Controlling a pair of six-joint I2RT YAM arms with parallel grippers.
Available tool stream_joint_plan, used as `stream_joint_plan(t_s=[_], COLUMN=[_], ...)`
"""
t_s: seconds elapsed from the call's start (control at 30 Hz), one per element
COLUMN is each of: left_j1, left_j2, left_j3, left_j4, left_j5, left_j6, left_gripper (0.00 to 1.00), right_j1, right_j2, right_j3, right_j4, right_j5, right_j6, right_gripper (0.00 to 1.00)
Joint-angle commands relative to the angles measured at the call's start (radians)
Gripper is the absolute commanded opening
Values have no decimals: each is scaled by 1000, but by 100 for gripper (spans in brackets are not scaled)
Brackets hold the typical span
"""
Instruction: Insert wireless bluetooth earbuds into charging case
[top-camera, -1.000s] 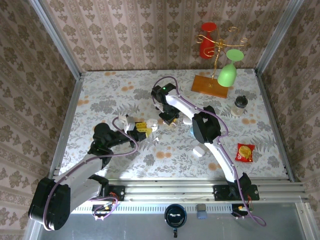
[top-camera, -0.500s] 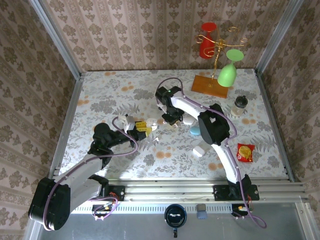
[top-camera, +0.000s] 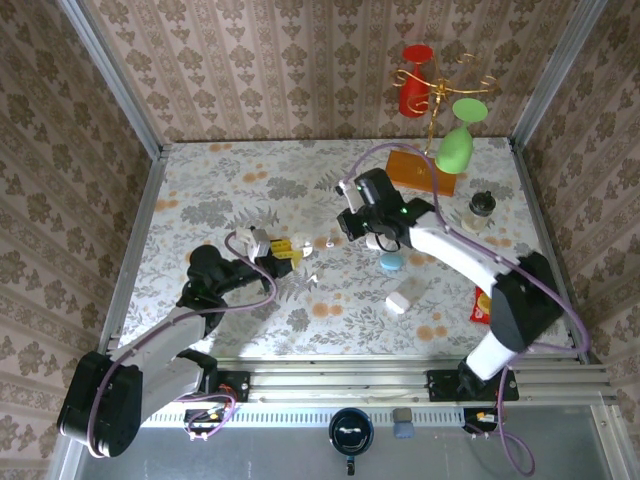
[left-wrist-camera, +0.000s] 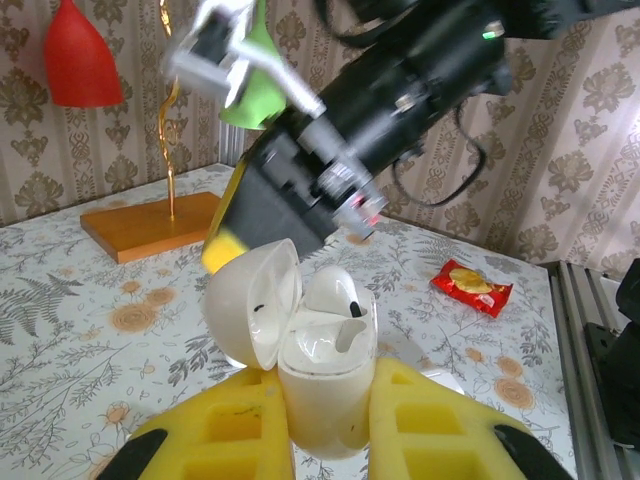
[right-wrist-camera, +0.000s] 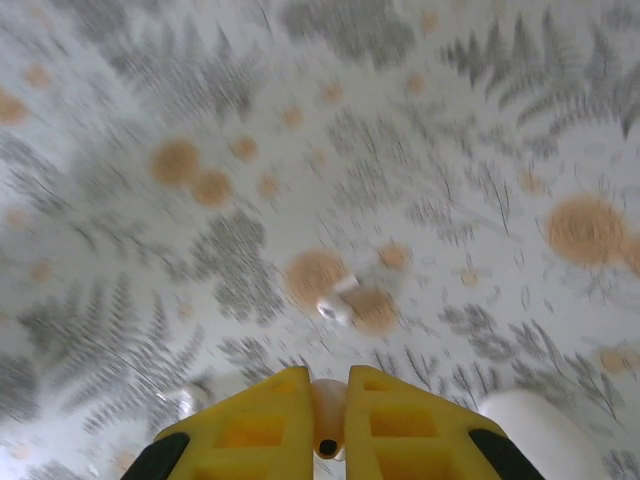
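Nearest the bases, the left hand (left-wrist-camera: 325, 405) is closed on the body of a white pebble-shaped plastic charging case (left-wrist-camera: 318, 365), which it holds upright with the hinged lid (left-wrist-camera: 252, 305) thrown open to one side. One small glossy whitish plastic earbud (left-wrist-camera: 334, 293) sits in a well of the case; the well beside it appears empty. Further out, the right hand (right-wrist-camera: 327, 398) is clamped on a second whitish earbud (right-wrist-camera: 326, 425), carried above the floral-patterned worktop (right-wrist-camera: 480, 120) and apart from the case. Below it a third small whitish piece (right-wrist-camera: 335, 306) lies loose on the worktop; blur prevents firm identification. Assessment: roughly half done. One earbud is in. Outstanding are bringing the held earbud to the open case, seating it in the vacant well, and probably closing the lid.
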Motion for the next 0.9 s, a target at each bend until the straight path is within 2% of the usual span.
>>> stream_joint_plan(t_s=[0.0,0.13,0.3,0.43,0.63,0.87], left_j1=[-1,-1,-2,-7,-8,-13], left_j2=[10,22,37,46,57,58], left_j3=[37,45,56,58,54,55], left_j4=[22,34,43,53,80,96], left_j5=[-12,-19,-23,-13,-7,-1], left_j6=[10,0,-13,-15,-26,-32], left_gripper=[6,6,6,6,6,5], right_j1=[-3,-3,17,65,120,145], right_j2=[-113,-227,-299,-316,-269,-211], right_j3=[-101,-169,-223,-228,-182,-128], right_j4=[265,368,454,425,419,398], right_j5=[-121,-244,-380,-366,-381,-381], right_j6=[71,127,150,83,70,46], right_gripper=[13,13,13,12,12,11])
